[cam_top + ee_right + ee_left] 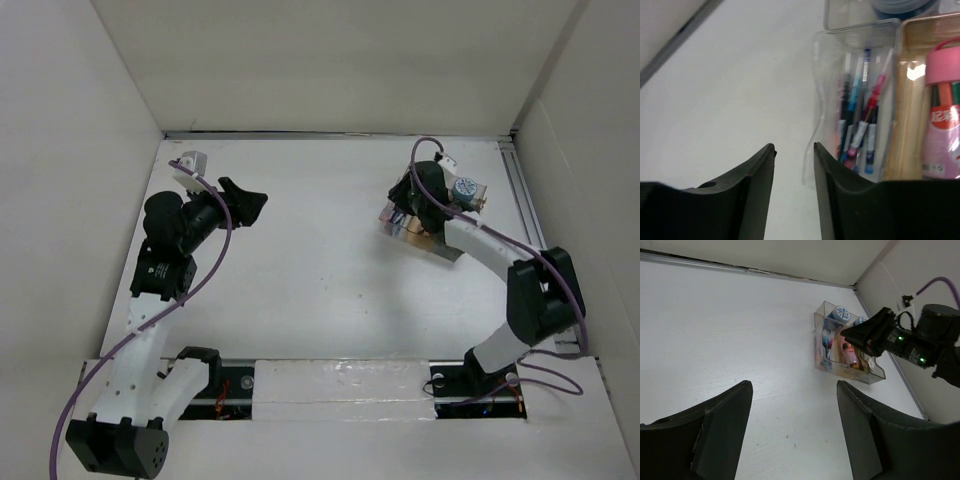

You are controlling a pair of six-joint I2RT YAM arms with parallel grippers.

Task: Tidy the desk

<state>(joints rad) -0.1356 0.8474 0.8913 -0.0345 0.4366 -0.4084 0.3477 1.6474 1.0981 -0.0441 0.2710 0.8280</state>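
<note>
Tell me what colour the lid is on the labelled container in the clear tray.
Pink lid; the right wrist view shows it best.

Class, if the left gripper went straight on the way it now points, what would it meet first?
Probably the wall: the left gripper points nearly level over the desk, and the tray lies right of that line. Depth is unclear.

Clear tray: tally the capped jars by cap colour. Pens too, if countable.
blue-capped jars: 2
pink-capped jar: 1
total: 3
pens: they overlap in their compartment, so there is no sure count and they are left out of the total.
</note>
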